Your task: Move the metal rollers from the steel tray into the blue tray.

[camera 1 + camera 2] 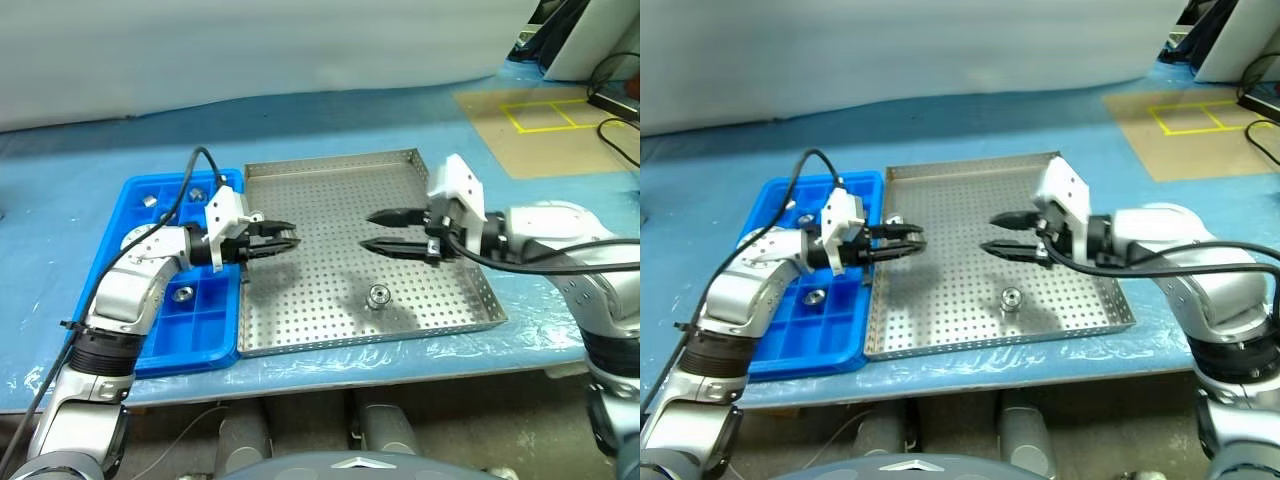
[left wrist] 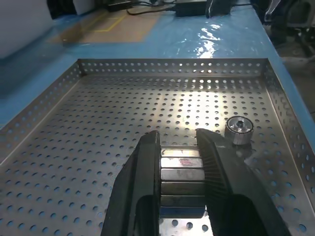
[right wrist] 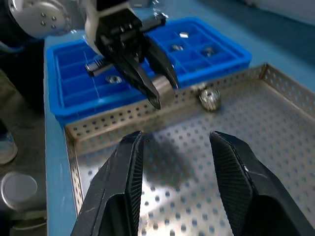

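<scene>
Left gripper (image 1: 284,240): closed on one of the metal rollers (image 2: 182,169), raised above the left part of the steel tray (image 1: 300,330) and pointing across it.
Right gripper (image 1: 385,232): jaws moderately apart, nothing between them, hovering over the middle of the steel tray and facing the left gripper.
Loose rollers in steel tray: one (image 1: 378,296) near the front edge, standing on end; another (image 3: 210,99) close against the rim next to the blue tray.
Blue tray (image 1: 115,215): on the worktop (image 1: 330,130) touching the steel tray's left side; a few rollers already lie in separate compartments, for instance one (image 1: 182,293) near the front.
Step in hand (judgement): carrying the gripped roller to the blue tray.
Advice: swing the left gripper leftward over the shared rims at present height, centre it above an unoccupied compartment, lower, then release.
Risk: releasing high could bounce the roller out.
Right arm: best held off until the left is clear.
</scene>
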